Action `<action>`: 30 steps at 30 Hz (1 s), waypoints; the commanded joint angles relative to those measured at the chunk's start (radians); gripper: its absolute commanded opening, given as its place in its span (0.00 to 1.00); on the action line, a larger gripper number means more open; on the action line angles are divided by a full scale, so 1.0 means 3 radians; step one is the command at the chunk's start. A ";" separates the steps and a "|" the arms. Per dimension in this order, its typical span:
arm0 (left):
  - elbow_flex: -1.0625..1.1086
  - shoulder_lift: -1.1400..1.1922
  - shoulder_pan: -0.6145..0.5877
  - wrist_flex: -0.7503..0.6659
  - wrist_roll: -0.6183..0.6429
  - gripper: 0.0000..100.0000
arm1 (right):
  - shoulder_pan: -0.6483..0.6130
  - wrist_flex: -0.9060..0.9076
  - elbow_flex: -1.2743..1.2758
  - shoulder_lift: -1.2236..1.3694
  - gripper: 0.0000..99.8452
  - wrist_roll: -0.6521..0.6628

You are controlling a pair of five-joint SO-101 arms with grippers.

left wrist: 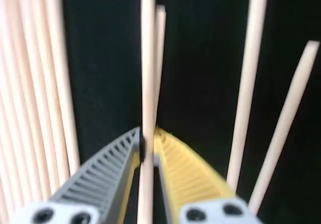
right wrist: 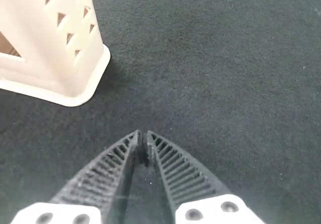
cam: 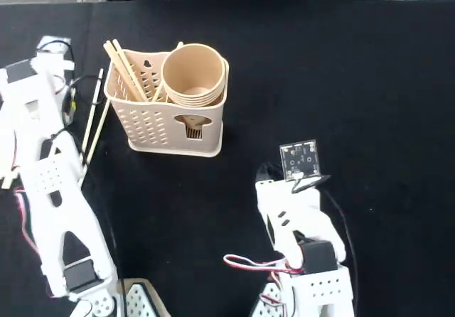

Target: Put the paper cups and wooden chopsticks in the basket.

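Left pincer (left wrist: 147,146) pinches one chopstick (left wrist: 148,58), loose chopsticks (left wrist: 248,83) either side; cups (cam: 193,75) and some sticks (cam: 126,72) already sit in the basket (cam: 167,129). Right pincer (right wrist: 143,142) is pressed together, empty.

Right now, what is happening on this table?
The left gripper is shut on one wooden chopstick. The stacked paper cups and a few chopsticks are already in the basket; loose chopsticks lie on the table beside it. The right gripper is shut and empty, near the basket's foot.

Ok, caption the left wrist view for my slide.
Left gripper shut on a wooden chopstick, more chopsticks around it.
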 commanded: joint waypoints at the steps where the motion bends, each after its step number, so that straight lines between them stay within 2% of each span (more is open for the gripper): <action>1: -0.0079 -0.0056 -0.0151 0.0082 0.0159 0.03 | -0.0015 0.0000 -0.0003 -0.0038 0.02 0.0041; 6: 0.0519 -0.0389 -0.0187 0.0087 0.0041 0.03 | -0.0015 0.0000 -0.0003 -0.0038 0.02 0.0041; 18: 0.2908 -0.2271 -0.0248 0.0082 0.0015 0.03 | -0.0015 0.0000 -0.0003 -0.0038 0.02 0.0041; 21: 0.3245 -0.2695 -0.0335 0.0082 -0.0010 0.03 | -0.0015 0.0000 -0.0003 -0.0038 0.02 0.0041; 25: 0.3532 -0.3273 -0.0432 0.0061 -0.0251 0.03 | -0.0010 0.0005 -0.0003 -0.0038 0.02 0.0041; 30: 0.3879 -0.4086 -0.0463 -0.0087 -0.0266 0.03 | -0.0010 0.0005 -0.0003 -0.0038 0.02 0.0041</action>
